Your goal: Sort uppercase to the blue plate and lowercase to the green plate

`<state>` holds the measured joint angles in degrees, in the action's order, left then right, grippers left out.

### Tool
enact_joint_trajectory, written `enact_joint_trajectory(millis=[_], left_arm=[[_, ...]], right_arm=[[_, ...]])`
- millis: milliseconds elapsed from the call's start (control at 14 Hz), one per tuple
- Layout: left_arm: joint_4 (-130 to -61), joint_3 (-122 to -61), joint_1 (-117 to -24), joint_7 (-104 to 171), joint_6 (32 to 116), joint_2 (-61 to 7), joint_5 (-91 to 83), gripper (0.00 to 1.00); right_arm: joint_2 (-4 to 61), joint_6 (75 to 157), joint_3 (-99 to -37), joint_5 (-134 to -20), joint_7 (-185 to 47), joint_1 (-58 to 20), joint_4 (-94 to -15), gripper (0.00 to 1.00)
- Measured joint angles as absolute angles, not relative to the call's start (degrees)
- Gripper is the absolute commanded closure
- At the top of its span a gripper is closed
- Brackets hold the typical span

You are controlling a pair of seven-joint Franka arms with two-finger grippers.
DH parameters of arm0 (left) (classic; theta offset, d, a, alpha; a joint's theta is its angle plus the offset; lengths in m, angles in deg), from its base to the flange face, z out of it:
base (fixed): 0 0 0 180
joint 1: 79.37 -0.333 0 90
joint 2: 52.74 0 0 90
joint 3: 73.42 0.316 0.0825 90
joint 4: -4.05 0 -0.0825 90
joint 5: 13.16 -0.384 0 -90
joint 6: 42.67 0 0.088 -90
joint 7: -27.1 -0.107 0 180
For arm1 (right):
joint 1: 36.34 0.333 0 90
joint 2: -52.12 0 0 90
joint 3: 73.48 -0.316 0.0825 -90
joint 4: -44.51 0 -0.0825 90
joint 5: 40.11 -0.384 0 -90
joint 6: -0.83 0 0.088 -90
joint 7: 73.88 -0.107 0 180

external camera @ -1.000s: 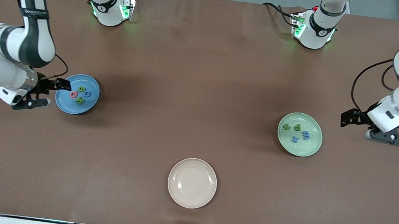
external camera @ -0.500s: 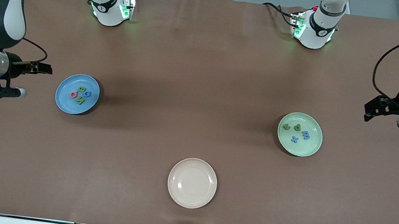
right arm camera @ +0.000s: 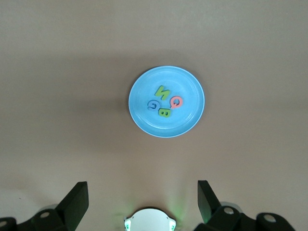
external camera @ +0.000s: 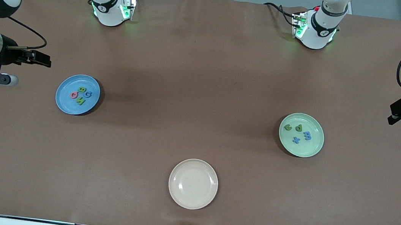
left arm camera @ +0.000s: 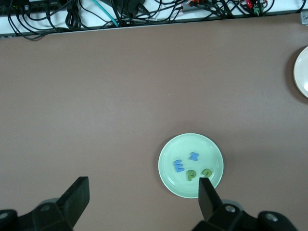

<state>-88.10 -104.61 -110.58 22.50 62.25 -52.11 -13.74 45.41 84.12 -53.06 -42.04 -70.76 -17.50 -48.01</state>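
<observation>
Four capital letters (external camera: 81,95) lie in the blue plate (external camera: 64,103); four letters (external camera: 298,133) lie in the green plate (external camera: 312,149). The cream plate (external camera: 191,199) is bare. The left gripper (left arm camera: 142,197) and right gripper (right arm camera: 142,199) are held wide and empty, high above the table's ends. Sorting is judged finished; both arms should be parked clear of the plates.

Blue plate (external camera: 66,101): plain blue; bears green B (external camera: 82,89), green N (external camera: 80,101), blue G (external camera: 88,94), red-pink Q (external camera: 74,95).
Green plate (external camera: 310,149): pale mint; bears two green (external camera: 288,127) and two blue (external camera: 307,135) letters.
Third plate (external camera: 193,184): plain cream.
Table (external camera: 196,81): uniform brown.
</observation>
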Motion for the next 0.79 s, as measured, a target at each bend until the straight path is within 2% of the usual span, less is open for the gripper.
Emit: enact_joint_trajectory(millis=[429,643,786], left_arm=[[-87.5,-103.5,-110.1,22.5,61.7,-52.1,-12.1,0.0],[-87.4,-96.1,-104.1,22.4,59.9,-52.1,-11.4,0.0],[-87.3,-87.2,-95.0,22.4,59.5,-52.1,-11.3,0.0]], right_arm=[[45.4,84.7,-52.4,-42.1,-70.9,-19.2,-46.7,0.0],[45.4,84.6,-52.4,-42.1,-70.9,-20.0,-45.6,0.0],[45.4,84.6,-52.3,-42.1,-70.9,-20.4,-45.2,0.0]])
